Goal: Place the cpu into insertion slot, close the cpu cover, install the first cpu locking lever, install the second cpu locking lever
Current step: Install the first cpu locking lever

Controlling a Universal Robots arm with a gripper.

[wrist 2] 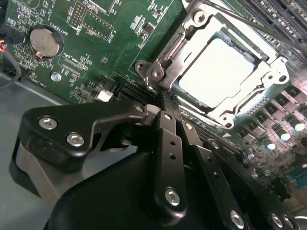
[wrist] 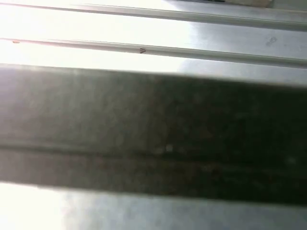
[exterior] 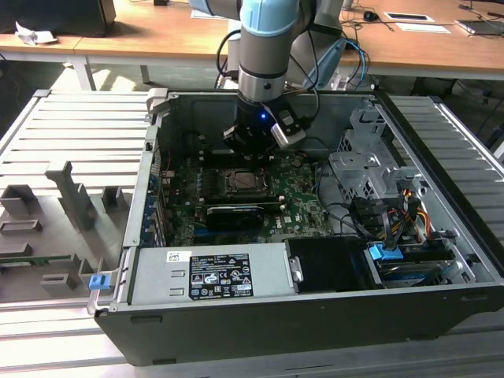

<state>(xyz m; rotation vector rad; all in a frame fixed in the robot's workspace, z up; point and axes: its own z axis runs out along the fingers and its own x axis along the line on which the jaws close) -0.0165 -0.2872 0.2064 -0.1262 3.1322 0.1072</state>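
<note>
Cpu, flat pale square, sits within ridged metal cpu cover.

1. Open PC case lies on its side on a ribbed grey table; green mobo faces up inside.
2. Arm's gripper is low in the case, just above the mobo, right by the far edge of the insertion slot.
3. Long black card sits just on the near side of the slot.
4. PSU w/ white label runs along the near wall.
5. Drive cage + cable bundle on the exterior view's right.
6. Wooden desk behind.
</note>
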